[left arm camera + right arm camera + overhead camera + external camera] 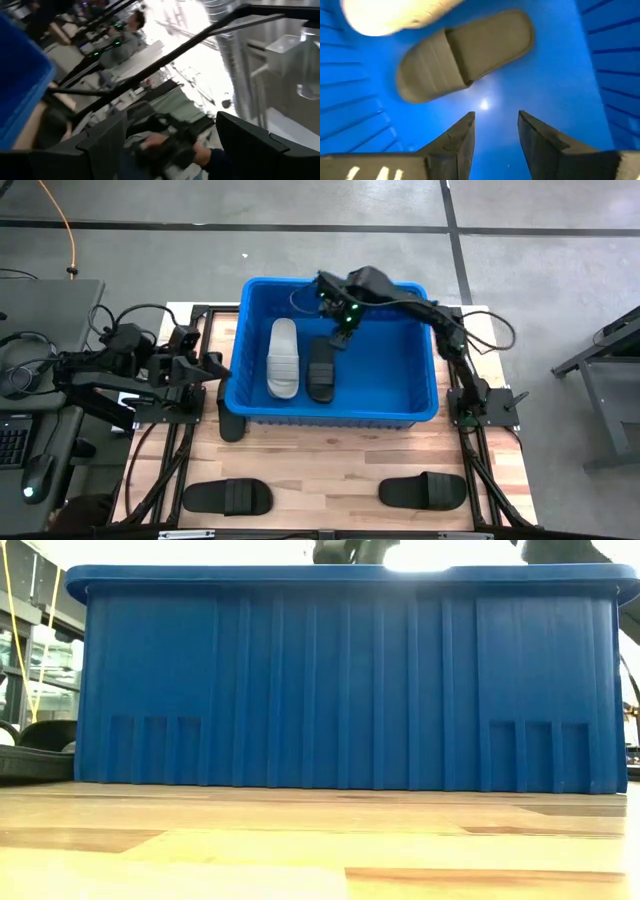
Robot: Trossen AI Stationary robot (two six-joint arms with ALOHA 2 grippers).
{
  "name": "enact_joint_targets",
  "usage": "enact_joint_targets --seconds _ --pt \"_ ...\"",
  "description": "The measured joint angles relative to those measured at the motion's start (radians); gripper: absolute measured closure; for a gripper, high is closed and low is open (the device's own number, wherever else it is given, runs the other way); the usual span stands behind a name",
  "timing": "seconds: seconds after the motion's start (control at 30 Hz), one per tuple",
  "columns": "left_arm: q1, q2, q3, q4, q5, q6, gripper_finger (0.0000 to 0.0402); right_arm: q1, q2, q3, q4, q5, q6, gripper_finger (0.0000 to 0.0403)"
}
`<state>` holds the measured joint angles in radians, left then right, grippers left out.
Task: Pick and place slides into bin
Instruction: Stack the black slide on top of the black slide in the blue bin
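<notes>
The blue bin (420, 395) stands in the middle of the table; its ribbed near wall (350, 680) fills the low view. On its floor lie a light grey slide (283, 358) and a black slide (320, 368) side by side, both flat on their soles. My right gripper (335, 320) hangs over the bin's far part, pointing down, open, with nothing between its fingers (495, 125); the black slide (465, 55) and the light one (395, 15) lie below it. Two more black slides (228, 496) (424, 491) lie near the table's front edge. My left gripper (212, 368) waits open left of the bin.
The bin's rolled rim (330, 417) and walls enclose the space under my right gripper. A dark object (232, 425) sits at the bin's near left corner. The left wrist view looks past the bin's corner (20, 100) into the room, where a person (125, 40) shows.
</notes>
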<state>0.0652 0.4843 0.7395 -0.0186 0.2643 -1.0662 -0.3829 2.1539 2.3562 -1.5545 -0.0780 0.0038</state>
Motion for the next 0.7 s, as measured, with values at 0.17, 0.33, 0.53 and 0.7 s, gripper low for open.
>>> enact_joint_targets --seconds 0.17,0.33,0.53,0.7 --pt "0.0 0.003 0.0 -0.059 0.014 -0.03 0.0106 0.017 -0.135 0.0 -0.01 0.004 0.072 0.0265" --pt "0.0 0.006 0.0 -0.061 0.032 -0.03 0.0106 0.061 -0.279 0.0 0.025 0.024 0.168 0.0265" --pt "0.0 0.005 0.0 -0.063 0.066 0.075 0.0106 0.151 -0.394 0.0 0.033 0.101 0.274 0.0265" --pt "0.0 0.018 0.0 -0.064 0.064 0.103 0.0106 0.258 -0.445 0.0 0.026 0.162 0.361 0.0265"
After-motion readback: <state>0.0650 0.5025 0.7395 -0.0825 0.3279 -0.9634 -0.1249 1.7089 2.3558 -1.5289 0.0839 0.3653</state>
